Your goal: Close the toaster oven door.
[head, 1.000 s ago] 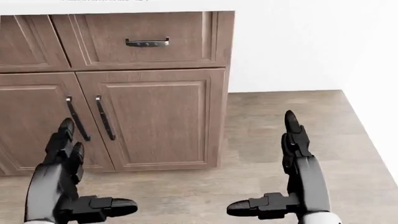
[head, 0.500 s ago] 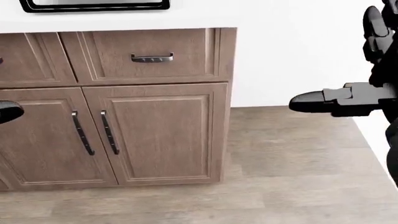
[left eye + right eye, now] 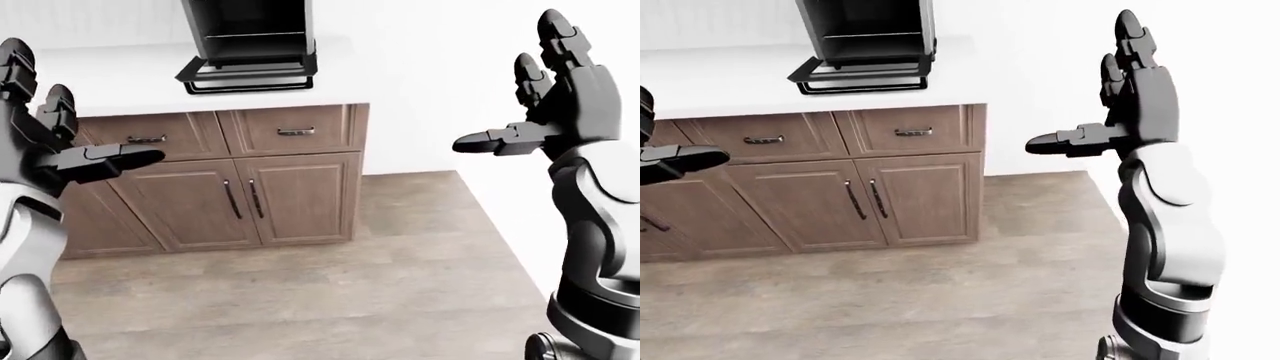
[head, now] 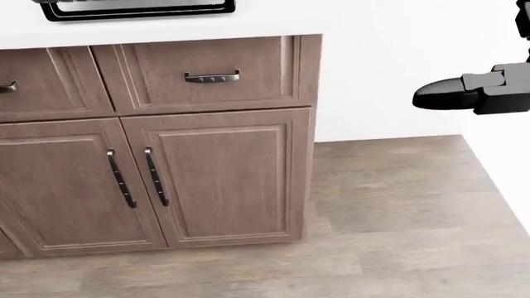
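1. Toaster oven (image 3: pixel 250 30) sits on the white countertop (image 3: pixel 120 79), well above and between the two raised hands; its door (image 3: pixel 248 75) hangs folded down flat over the counter edge, so the closing is not yet done.
2. Judging by the gap, nothing has touched the door: both hands are well apart from it, and the whole job is left, namely approaching, reaching up and swinging the door shut.
3. The left hand (image 3: pixel 60 146) is held up with fingers spread and thumb pointing toward the cabinets, gripping nothing.
4. The right hand (image 3: pixel 555 97) is likewise splayed, thumb jutting sideways, empty, standing off to the far side of the oven against the white wall.
5. The oven is a dark, boxy metal shell with a black cavity and a thin wire rack showing inside; the door looks like a flat framed panel with a bar handle along its outer edge.
6. Below are brown wood-grain cabinets (image 4: pixel 215 174) with recessed panels and slim dark metal pulls, over a pale plank floor (image 3: pixel 300 292).
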